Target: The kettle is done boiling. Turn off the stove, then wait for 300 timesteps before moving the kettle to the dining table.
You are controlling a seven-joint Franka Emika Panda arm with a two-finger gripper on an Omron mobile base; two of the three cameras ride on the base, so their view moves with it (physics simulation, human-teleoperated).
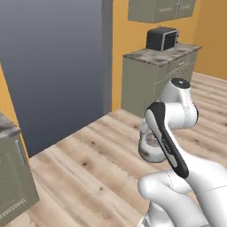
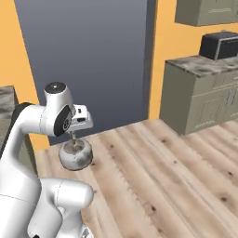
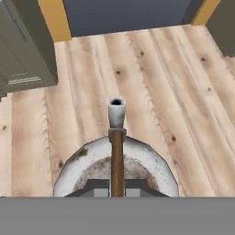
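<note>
I'm looking out over a wide plank floor [image 2: 176,176] with a big grey panel [image 1: 57,66] ahead between orange walls, a beige cabinet run with a marbled counter [image 1: 162,55] off to one side carrying a black toaster oven [image 1: 162,38], and another cabinet [image 1: 11,177] close by on the other side. The arm is folded in front of me and the kettle [image 2: 76,155] hangs from it in the air, well above the boards and apart from every counter. In the hand view I see its round silver body from above, spout [image 3: 116,110] pointing away from me, and the thin brown handle [image 3: 117,160] running straight up the middle into the gripper [image 3: 117,186], which is clenched on that handle with the fingers pinched close together. My read is that a metal kettle like this is stiff and won't give, but it is smooth and the wire handle is slim, so it can pivot and swing under the fingers if I drive or turn sharply (and if it holds water, the weight will slosh). The top of the handle arch, right over the body's centre, looks like the proper hold, and that seems to be where I have it. I'd keep it hanging level and set it down gently on a counter.
</note>
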